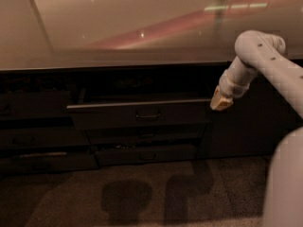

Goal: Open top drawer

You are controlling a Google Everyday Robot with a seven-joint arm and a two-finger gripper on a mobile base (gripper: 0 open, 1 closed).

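Judging by how things lay, the opening step was taken to be far along: the top drawer [109, 115] stood pulled out from the cabinet run, with a dark cavity shown behind its pale upper edge. Whether it had reached full travel could not be told. If more opening was wanted, the next move was judged to call for a grasp on the handle [147, 114] and a straight pull away from the cabinet. Otherwise only a clear retreat from the front was needed.

Above and behind the gripper, a broad pale countertop [118, 22] was spread across the whole view. The white arm [265, 60] was seen bent over from the upper right, reaching down to the gripper. A tall plain cabinet door [246, 126] was set just behind and below the gripper. The top drawer was stretched away to the gripper's left at about the same height, its right end just beside the gripper. Contact there could not be confirmed. Narrower drawer fronts [147, 152] were stacked below and to the left.

The gripper [221, 100] was held at the drawer's right upper corner. How far it was opened could not be told, and nothing was seen held in it. The small loop handle lay well to its left, slightly lower, untouched.
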